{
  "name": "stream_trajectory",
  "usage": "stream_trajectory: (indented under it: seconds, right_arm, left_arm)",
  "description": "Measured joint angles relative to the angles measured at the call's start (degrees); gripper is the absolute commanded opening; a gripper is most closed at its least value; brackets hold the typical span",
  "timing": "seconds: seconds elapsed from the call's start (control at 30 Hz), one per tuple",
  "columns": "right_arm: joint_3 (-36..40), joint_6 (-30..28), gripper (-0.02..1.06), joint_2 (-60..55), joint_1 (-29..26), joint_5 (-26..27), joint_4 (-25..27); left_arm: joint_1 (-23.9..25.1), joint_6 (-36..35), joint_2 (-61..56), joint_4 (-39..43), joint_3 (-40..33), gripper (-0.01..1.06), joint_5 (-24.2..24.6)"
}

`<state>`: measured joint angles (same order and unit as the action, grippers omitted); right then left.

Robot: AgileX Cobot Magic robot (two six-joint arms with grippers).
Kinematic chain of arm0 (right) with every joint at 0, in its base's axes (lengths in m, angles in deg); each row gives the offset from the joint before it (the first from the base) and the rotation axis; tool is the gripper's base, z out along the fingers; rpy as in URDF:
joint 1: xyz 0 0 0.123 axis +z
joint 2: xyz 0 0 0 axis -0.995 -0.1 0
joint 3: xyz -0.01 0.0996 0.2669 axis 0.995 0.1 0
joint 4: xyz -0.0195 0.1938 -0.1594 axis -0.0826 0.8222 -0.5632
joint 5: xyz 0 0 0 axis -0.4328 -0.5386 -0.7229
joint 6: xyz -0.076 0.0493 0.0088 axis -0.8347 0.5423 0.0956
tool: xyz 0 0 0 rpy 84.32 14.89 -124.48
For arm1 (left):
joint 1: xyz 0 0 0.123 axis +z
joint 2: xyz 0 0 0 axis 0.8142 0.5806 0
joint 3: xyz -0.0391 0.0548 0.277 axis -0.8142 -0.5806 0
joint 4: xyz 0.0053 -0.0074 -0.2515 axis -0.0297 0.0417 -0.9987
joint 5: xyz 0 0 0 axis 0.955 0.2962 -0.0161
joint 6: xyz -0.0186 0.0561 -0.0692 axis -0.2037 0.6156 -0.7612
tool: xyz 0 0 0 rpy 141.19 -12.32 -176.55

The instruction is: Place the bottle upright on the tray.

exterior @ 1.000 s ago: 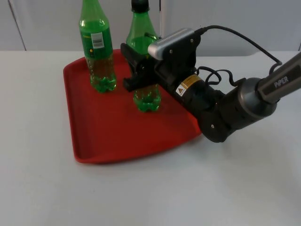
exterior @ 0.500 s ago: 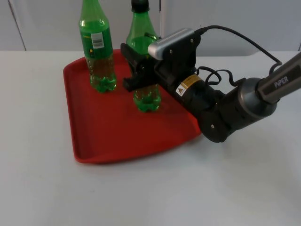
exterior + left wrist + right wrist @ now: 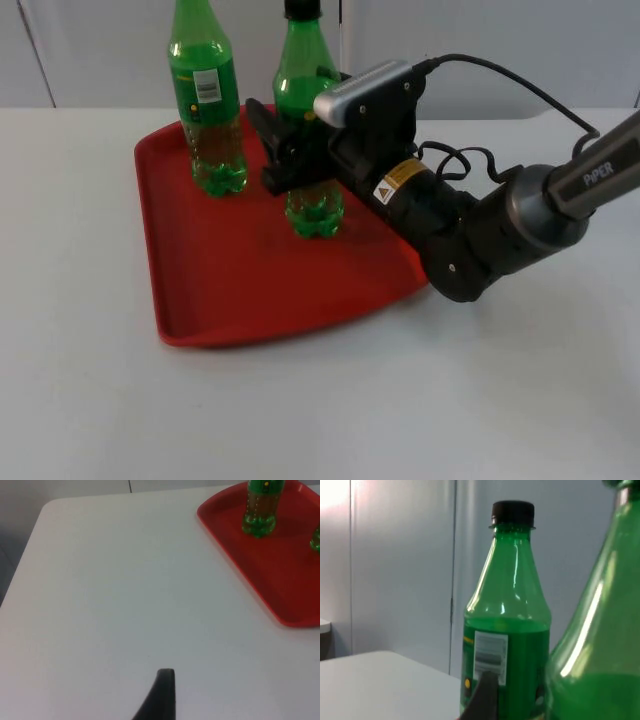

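A green bottle with a black cap (image 3: 303, 70) stands upright on the red tray (image 3: 230, 285), near its back right. My right gripper (image 3: 276, 150) reaches in from the right and is open, with its jaws on either side of the bottle's lower body. In the right wrist view this bottle (image 3: 592, 645) looms close, and a small gap shows between it and the black fingertip (image 3: 485, 697). My left gripper (image 3: 161, 695) waits over bare table to the left of the tray (image 3: 260, 580).
A second green bottle with a label (image 3: 207, 100) stands upright at the tray's back left, also seen as the labelled bottle (image 3: 505, 630) and the far bottle (image 3: 259, 515). White table surrounds the tray. The grey partition wall is behind.
The right gripper's near finger has moved left, away from the bottle. The bottle now stands straighter and a touch further right.
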<state>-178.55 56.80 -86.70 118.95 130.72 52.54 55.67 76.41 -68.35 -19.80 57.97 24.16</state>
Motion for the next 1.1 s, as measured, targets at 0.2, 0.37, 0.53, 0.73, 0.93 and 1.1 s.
stream_trajectory:
  seconds: [0.2,0.37,0.53,0.73,0.93,1.1]
  right_arm:
    - [0.0,2.0,0.76,0.0,0.0,-4.08,0.1]
    - [0.0,3.21,0.76,0.82,0.0,-13.9,0.38]
    - [0.1,4.5,0.76,2.99,0.0,-22.92,1.28]
    - [0.1,5.08,0.76,7.09,0.0,-35.97,1.31]
    - [0.1,5.08,0.76,11.77,0.0,-51.08,-0.83]
    - [0.1,5.08,0.76,14.4,0.48,-57.27,-2.9]
  left_arm:
    - [0.0,0.0,0.0,0.0,0.0,0.83,0.0]
    - [0.0,0.0,0.0,0.0,0.0,0.83,0.0]
    - [0.0,0.0,0.0,0.0,0.0,0.83,0.0]
    - [0.0,0.0,0.0,0.0,0.0,0.83,0.0]
    - [0.0,0.0,0.0,0.0,0.0,0.83,0.0]
    - [0.0,0.0,0.0,0.0,0.0,0.83,0.0]
